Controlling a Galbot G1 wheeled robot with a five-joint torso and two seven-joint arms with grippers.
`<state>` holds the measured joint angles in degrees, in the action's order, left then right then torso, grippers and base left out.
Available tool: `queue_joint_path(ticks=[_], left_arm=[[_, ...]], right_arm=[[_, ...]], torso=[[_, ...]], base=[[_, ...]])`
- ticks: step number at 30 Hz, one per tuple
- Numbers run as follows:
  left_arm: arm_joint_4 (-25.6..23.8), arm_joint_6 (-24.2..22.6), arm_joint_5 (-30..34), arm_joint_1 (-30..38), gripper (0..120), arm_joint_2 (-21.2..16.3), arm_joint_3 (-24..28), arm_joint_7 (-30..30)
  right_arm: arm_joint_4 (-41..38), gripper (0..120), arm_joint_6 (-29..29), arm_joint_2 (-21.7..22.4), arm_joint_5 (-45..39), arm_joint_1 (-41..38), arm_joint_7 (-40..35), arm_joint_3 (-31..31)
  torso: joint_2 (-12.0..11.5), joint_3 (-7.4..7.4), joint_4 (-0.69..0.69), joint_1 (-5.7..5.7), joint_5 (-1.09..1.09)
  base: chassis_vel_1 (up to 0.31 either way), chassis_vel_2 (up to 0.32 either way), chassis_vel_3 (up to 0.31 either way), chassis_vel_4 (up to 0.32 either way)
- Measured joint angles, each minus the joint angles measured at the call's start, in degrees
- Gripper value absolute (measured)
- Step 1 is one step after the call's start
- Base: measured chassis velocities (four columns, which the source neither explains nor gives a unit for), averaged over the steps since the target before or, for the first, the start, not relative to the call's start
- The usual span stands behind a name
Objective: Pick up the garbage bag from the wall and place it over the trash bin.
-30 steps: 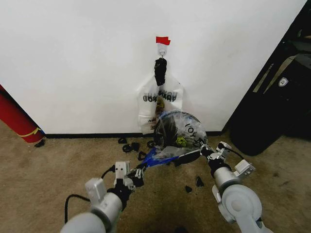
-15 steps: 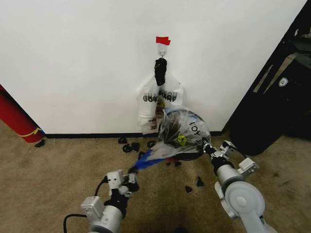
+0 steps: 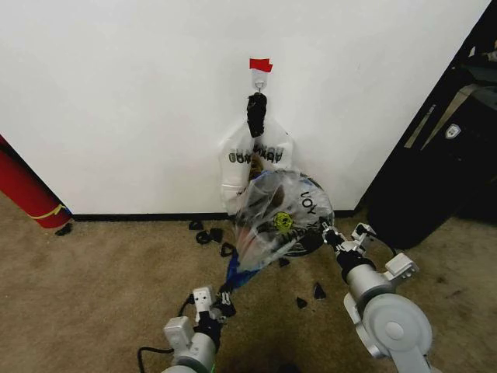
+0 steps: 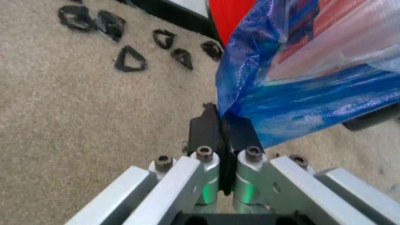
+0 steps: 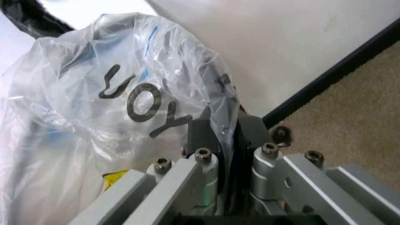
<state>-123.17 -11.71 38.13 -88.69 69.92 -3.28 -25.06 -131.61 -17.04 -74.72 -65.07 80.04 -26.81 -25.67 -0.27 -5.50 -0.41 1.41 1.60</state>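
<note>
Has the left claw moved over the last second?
Yes. The left claw, shut on the garbage bag, moved down, toward the floor.

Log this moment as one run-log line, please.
left hand: shut on garbage bag | right hand: shut on bag | bag over trash bin

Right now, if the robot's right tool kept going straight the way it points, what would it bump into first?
Probably the trash bin. The right tool, shut on the garbage bag, points toward the bin draped by the bag, with the wall behind. Depth is hard to judge.
</note>
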Motion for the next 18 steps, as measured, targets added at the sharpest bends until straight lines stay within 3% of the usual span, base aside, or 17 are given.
queue_joint_path(ticks=[13,18], left_arm=[[-0.8,1.7,-7.7,-0.3,1,0.1,5.5,3.7],[-5.2,1.0,-10.1,-2.0,20,-3.3,3.0,4.3]], right_arm=[[1.1,1,0.0,-0.9,1.7,0.8,0.1,1.7],[2.8,1,0.4,0.1,2.0,0.3,0.4,0.5]], torso=[[0.0,0.0,0.01,0.0,0.0],[0.0,0.0,0.01,0.0,0.01]], base=[[0.0,0.0,0.0,0.0],[0.0,0.0,0.0,0.0]])
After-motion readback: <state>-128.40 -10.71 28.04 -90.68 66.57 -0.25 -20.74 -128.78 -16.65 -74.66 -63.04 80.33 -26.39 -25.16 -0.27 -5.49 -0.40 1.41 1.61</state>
